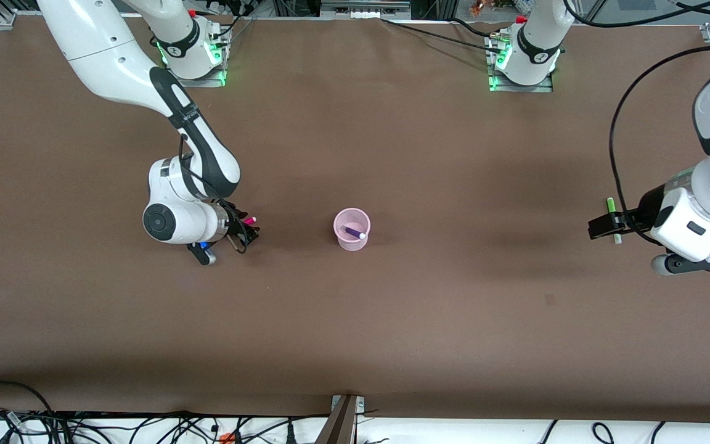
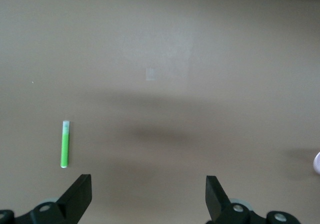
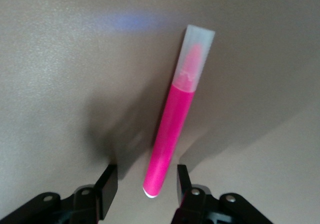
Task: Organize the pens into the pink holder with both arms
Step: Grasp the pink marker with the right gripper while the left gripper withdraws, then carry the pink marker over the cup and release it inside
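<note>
Here the right gripper [image 3: 146,184] stands spread around the light, stiff, smooth magenta pen [image 3: 172,121], best gripped mid-barrel, while the left gripper [image 2: 148,196] moves unclenched high above the green pen [image 2: 64,144].

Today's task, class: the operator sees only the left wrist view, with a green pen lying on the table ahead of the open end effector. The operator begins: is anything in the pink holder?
Observer: Yes. The front view shows the purple pen inside the pink holder.
Operator: Where is the right end effector?
Observer: Low over the magenta pen, toward the right arm's end of the table. It is open, with a finger on each side of the pen.
Operator: Any yellow pen?
Observer: None shows in any view. Your left end effector is toward the left arm's end of the table, high above the green pen.
</note>
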You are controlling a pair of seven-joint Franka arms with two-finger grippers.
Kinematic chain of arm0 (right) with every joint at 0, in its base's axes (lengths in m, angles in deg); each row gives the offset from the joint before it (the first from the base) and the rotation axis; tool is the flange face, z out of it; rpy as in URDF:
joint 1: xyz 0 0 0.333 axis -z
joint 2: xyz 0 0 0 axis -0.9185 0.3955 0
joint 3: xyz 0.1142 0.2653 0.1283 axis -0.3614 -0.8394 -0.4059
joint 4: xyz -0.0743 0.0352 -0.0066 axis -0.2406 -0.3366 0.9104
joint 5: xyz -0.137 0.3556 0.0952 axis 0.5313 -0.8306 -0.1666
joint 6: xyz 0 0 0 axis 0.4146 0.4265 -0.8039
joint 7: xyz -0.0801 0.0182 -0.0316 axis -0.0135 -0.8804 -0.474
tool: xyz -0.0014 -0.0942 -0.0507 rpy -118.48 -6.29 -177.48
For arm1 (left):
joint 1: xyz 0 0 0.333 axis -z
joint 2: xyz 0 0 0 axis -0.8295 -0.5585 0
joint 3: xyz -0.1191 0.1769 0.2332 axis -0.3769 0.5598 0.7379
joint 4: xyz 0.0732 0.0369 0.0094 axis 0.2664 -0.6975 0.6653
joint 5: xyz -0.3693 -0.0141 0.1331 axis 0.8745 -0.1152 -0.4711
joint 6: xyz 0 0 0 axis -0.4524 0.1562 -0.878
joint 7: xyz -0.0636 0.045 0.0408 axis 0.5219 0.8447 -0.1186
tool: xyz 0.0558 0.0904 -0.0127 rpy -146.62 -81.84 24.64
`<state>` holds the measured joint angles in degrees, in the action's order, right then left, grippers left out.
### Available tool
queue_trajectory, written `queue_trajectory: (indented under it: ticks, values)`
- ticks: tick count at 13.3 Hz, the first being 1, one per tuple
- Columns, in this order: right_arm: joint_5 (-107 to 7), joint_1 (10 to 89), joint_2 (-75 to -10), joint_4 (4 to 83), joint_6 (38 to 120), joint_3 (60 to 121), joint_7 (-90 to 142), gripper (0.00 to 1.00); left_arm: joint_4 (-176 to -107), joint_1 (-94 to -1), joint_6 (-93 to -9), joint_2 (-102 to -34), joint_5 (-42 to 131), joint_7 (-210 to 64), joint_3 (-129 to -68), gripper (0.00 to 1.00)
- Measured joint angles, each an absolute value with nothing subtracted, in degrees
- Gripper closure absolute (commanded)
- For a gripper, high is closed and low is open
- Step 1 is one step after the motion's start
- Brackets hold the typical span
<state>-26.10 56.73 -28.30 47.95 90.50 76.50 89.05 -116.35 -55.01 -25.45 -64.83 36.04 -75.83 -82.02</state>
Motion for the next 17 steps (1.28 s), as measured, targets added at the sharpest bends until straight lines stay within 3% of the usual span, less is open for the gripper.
queue_trajectory:
  ticks: [3,9,14,17]
  values:
    - [-26.1,56.7,-28.3,47.9,91.2,76.4,88.7,0.99,-122.1,-56.8,-27.7,-62.1,37.2,-70.2,-82.1,0.00]
    - [-26.2,56.6,-28.5,47.6,89.8,75.8,88.5,1.00,-138.6,-56.9,-36.8,-52.0,37.3,-66.4,-82.5,0.00]
    - [-41.7,56.2,-31.7,38.9,77.9,72.0,91.6,1.00,-140.4,-57.0,-37.4,-51.0,37.3,-66.1,-82.5,0.00]
    - [-56.5,55.8,-32.1,35.8,77.6,69.9,92.9,1.00,-140.6,-57.1,-37.8,-50.9,37.3,-66.2,-82.5,0.00]
